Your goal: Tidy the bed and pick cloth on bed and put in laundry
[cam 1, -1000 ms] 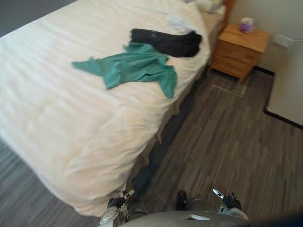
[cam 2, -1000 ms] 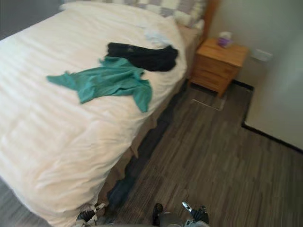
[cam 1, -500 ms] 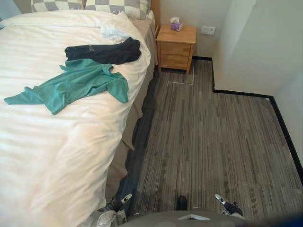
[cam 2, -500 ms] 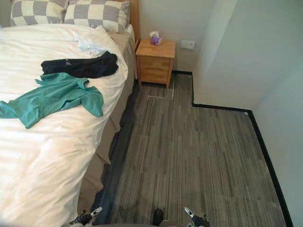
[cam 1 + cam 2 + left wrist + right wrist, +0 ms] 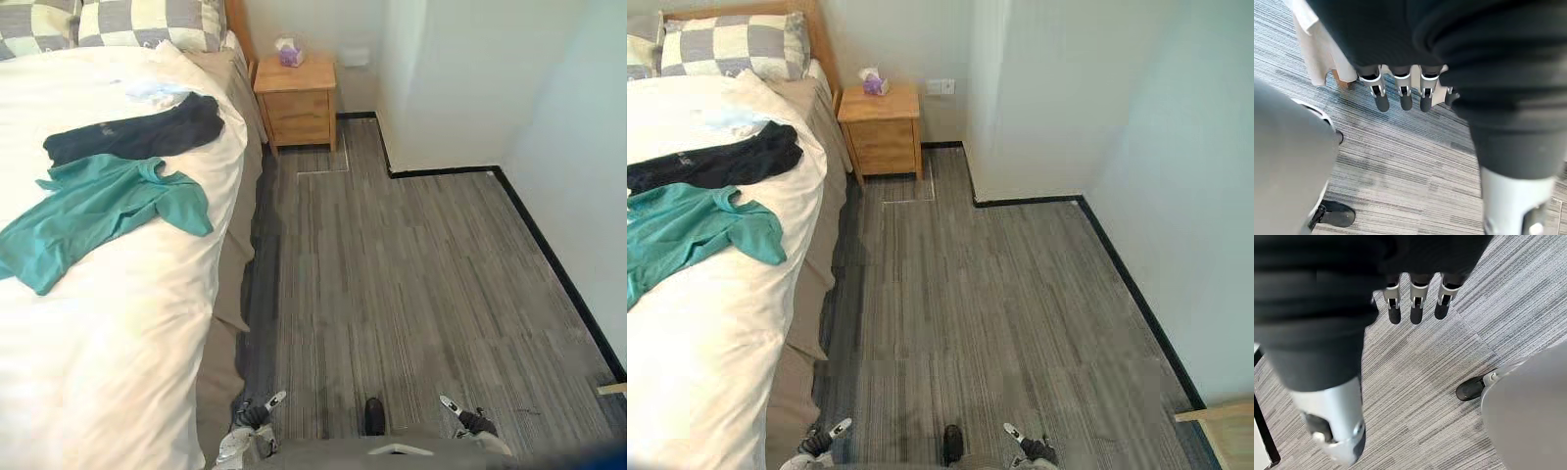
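Observation:
A teal shirt (image 5: 103, 209) lies spread on the white duvet of the bed (image 5: 108, 343), near its right edge. Just beyond it lies a black garment (image 5: 132, 134), and past that a small pale cloth (image 5: 155, 93) below the pillows. My left hand (image 5: 1400, 91) hangs by my side beside the bed's foot corner, fingers straight, nothing in it. My right hand (image 5: 1416, 308) hangs over the grey floor, also open and holding nothing. Both hands (image 5: 251, 419) (image 5: 467, 420) are low at the near edge, well short of the clothes.
Checkered pillows (image 5: 147, 22) lie at the bed's head. A wooden nightstand (image 5: 295, 98) with a tissue box (image 5: 287, 51) stands beside it. Striped grey floor (image 5: 411, 284) stretches right to a white wall with black skirting. A light wooden edge (image 5: 1223, 429) shows at lower right.
The camera has swung right: the bed has slid to the views' left and more floor and wall show. The clothes lie as before. Both hands still hang low.

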Available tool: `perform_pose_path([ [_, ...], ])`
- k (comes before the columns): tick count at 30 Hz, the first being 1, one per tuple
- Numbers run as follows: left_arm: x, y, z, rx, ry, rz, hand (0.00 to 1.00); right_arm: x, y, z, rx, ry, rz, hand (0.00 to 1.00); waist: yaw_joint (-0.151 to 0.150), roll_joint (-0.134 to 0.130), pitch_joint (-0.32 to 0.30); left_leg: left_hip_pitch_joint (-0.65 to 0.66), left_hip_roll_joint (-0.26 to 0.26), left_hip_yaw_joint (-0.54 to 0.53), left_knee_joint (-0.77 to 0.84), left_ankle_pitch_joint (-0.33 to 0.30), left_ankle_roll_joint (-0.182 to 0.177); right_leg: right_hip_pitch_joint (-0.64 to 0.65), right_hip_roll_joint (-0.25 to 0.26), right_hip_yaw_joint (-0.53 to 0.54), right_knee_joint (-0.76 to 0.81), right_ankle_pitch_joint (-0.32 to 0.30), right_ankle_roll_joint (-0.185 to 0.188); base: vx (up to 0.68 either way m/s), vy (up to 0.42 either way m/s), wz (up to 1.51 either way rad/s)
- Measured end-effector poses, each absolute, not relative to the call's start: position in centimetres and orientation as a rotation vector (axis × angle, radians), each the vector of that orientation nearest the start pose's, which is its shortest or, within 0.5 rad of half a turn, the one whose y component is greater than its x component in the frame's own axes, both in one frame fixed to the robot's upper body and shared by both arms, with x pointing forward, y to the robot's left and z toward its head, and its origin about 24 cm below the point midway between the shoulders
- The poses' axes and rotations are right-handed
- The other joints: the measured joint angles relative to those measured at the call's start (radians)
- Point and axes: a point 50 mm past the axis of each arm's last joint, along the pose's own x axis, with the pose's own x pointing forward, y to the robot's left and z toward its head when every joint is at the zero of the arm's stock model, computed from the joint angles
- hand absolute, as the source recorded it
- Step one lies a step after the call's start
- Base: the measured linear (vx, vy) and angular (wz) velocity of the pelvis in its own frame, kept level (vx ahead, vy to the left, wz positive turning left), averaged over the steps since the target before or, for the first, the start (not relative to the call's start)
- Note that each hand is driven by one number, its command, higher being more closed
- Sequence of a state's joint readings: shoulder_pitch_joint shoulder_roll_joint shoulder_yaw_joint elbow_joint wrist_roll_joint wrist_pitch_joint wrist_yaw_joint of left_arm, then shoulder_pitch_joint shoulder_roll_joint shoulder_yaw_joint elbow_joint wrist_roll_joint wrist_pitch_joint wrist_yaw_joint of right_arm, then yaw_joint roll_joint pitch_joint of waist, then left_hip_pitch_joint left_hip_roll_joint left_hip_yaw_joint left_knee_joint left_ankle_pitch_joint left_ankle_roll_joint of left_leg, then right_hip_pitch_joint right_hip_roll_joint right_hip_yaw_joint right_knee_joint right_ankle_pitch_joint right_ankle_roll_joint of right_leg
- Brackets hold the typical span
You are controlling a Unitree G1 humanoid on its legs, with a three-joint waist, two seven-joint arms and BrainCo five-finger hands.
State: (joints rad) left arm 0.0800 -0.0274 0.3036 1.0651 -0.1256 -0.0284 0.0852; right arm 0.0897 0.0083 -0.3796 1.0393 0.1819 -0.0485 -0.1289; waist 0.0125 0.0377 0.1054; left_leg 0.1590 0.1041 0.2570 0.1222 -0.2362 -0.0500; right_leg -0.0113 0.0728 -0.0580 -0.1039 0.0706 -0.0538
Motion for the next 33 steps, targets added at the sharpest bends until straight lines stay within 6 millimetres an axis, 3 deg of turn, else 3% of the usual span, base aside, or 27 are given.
perform_pose_path([
  [13,9.0,18.4,-16.3,-0.203,1.082,0.456,0.00,8.4,-20.5,-16.1,0.275,1.047,-0.622,0.00,0.006,-0.001,0.008,-0.006,0.013,0.001,-0.012,0.000,-0.001,0.005,-0.005,-0.063,0.001,-0.016,-0.001,0.01,0.008,0.10],
  [14,9.2,18.7,-16.2,-0.201,1.067,0.480,0.00,8.6,-20.2,-16.0,0.272,1.041,-0.617,0.00,0.012,-0.008,0.019,-0.028,0.020,0.002,0.045,-0.006,-0.012,0.014,-0.013,-0.093,0.006,-0.025,-0.002,0.02,0.025,0.31],
  [15,9.7,19.5,-15.8,-0.197,1.025,0.520,0.00,9.1,-19.9,-15.9,0.269,1.025,-0.608,0.00,0.011,-0.033,0.047,-0.110,0.036,0.008,0.233,-0.019,-0.033,0.019,-0.031,-0.121,0.021,-0.037,-0.009,-0.01,0.010,0.38],
  [16,10.1,19.9,-15.5,-0.197,0.999,0.536,0.00,9.3,-19.8,-15.8,0.264,1.017,-0.598,0.00,0.011,-0.041,0.064,-0.170,0.053,0.008,0.365,-0.013,-0.037,0.022,-0.039,-0.134,0.036,-0.051,-0.009,-0.06,-0.020,0.39],
  [17,10.6,20.2,-15.2,-0.206,0.966,0.564,0.00,9.6,-19.7,-15.7,0.251,1.006,-0.580,0.00,0.010,-0.043,0.080,-0.257,0.089,0.006,0.552,0.029,-0.035,0.034,-0.043,-0.163,0.041,-0.064,-0.011,-0.07,-0.031,0.17],
  [18,11.3,20.4,-14.7,-0.206,0.925,0.581,0.00,9.5,-19.8,-15.6,0.222,1.008,-0.560,0.00,0.027,-0.039,0.091,-0.330,0.132,0.016,0.705,0.115,-0.022,0.060,-0.043,-0.181,0.027,-0.073,-0.014,-0.01,-0.023,-0.12],
  [19,11.1,20.3,-14.7,-0.206,0.923,0.583,0.00,9.6,-19.6,-15.5,0.185,1.007,-0.527,0.00,0.054,-0.025,0.087,-0.352,0.175,0.062,0.756,0.182,-0.017,0.086,-0.039,-0.201,0.044,-0.087,-0.010,0.07,-0.040,-0.31],
  [20,11.0,20.1,-14.8,-0.207,0.926,0.578,0.00,10.1,-20.3,-15.2,0.155,0.984,-0.522,0.00,0.063,-0.017,0.089,-0.351,0.198,0.089,0.789,0.191,-0.015,0.055,-0.066,-0.249,0.174,-0.133,-0.017,0.22,-0.031,-0.08],
  [21,11.1,20.6,-14.6,-0.208,0.907,0.590,0.00,10.1,-20.0,-15.2,0.162,0.982,-0.517,0.00,0.048,-0.030,0.102,-0.357,0.199,0.098,0.821,0.166,0.001,0.059,-0.074,-0.247,0.192,-0.187,-0.019,0.23,-0.036,0.11],
  [23,11.1,20.2,-14.7,-0.214,0.912,0.582,0.00,10.6,-20.2,-15.1,0.158,0.973,-0.518,0.00,0.055,-0.036,0.085,-0.355,0.160,0.114,0.695,0.052,0.002,0.055,-0.088,-0.222,0.175,-0.184,-0.015,0.20,0.007,-0.04],
  [25,11.3,19.8,-14.7,-0.209,0.912,0.561,0.00,11.2,-20.3,-15.0,0.166,0.966,-0.526,0.00,0.056,-0.034,0.085,-0.351,0.106,0.123,0.487,0.019,0.002,0.053,-0.102,-0.204,0.154,-0.177,-0.004,0.17,0.069,-0.24],
  [27,11.3,19.6,-14.7,-0.200,0.914,0.544,0.00,11.4,-20.4,-15.0,0.169,0.965,-0.529,0.00,0.058,-0.030,0.083,-0.348,0.046,0.121,0.237,0.067,-0.017,0.055,-0.123,-0.196,0.138,-0.178,0.017,0.18,0.117,-0.20],
  [28,11.3,19.4,-14.8,-0.202,0.919,0.540,0.00,11.3,-20.8,-15.0,0.162,0.964,-0.537,0.00,0.061,-0.020,0.079,-0.348,0.022,0.116,0.098,0.120,-0.018,0.054,-0.129,-0.179,0.136,-0.184,0.030,0.24,0.166,-0.37],
  [30,11.1,19.3,-14.8,-0.203,0.925,0.540,0.00,11.2,-20.8,-15.0,0.153,0.969,-0.532,0.00,0.070,-0.006,0.076,-0.343,0.015,0.118,0.026,0.214,-0.009,0.060,-0.136,-0.143,0.139,-0.201,0.059,0.28,0.187,-0.56],
  [31,11.0,19.3,-14.9,-0.201,0.934,0.537,0.00,11.1,-20.8,-15.0,0.140,0.973,-0.526,0.00,0.078,-0.006,0.070,-0.328,-0.006,0.128,0.019,0.216,0.044,0.065,-0.151,-0.116,0.137,-0.208,0.079,0.34,0.192,-0.50],
  [33,10.9,19.3,-15.0,-0.194,0.943,0.527,0.00,10.6,-20.5,-15.3,0.129,0.994,-0.509,0.00,0.072,-0.028,0.051,-0.324,-0.035,0.155,0.043,0.172,0.082,0.068,-0.188,-0.099,0.128,-0.205,0.109,0.37,0.187,-0.31],
])
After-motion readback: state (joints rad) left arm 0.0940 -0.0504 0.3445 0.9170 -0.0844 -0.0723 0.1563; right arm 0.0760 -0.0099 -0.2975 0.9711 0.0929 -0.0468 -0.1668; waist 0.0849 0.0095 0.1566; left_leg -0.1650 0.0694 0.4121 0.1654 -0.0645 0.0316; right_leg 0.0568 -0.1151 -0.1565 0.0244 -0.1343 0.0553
